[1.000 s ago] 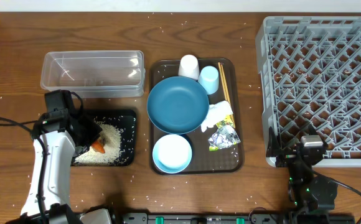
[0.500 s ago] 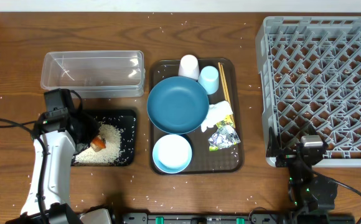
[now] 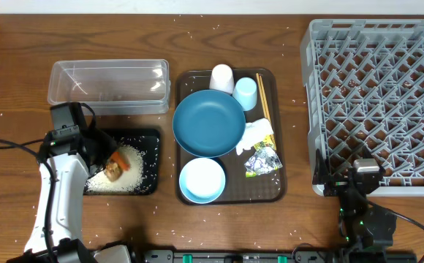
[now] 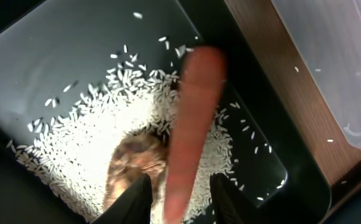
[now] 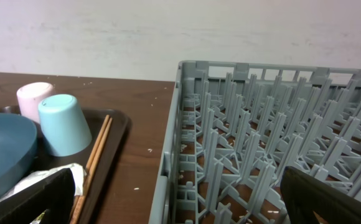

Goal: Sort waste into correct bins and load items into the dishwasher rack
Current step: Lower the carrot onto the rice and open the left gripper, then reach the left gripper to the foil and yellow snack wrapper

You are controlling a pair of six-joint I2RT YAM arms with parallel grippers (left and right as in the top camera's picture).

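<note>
My left gripper (image 4: 180, 205) hangs over the black tray (image 4: 75, 37), jaws open. The orange carrot (image 4: 193, 112) lies blurred between the fingers with a gap on each side, over the rice (image 4: 93, 130) and beside the brown lump (image 4: 134, 168). In the overhead view the carrot (image 3: 120, 162) and lump (image 3: 112, 172) sit in the black tray (image 3: 150, 139), below the clear tub (image 3: 110, 86). My right gripper (image 5: 177, 208) stands open and empty at the near-left corner of the grey rack (image 5: 243, 124).
The brown tray (image 3: 274, 190) holds the dark-blue plate (image 3: 208, 123), bowl (image 3: 202, 180), white cup (image 3: 222, 78), light-blue cup (image 3: 245, 93), chopsticks (image 3: 262, 98), tissue (image 3: 256, 135) and foil (image 3: 262, 162). The rack (image 3: 380, 102) fills the right side. Rice grains dot the table.
The left jaws have widened and the carrot has come loose, shifting a little up and right in the black tray; the brown lump now shows beside it. The right arm has not moved.
</note>
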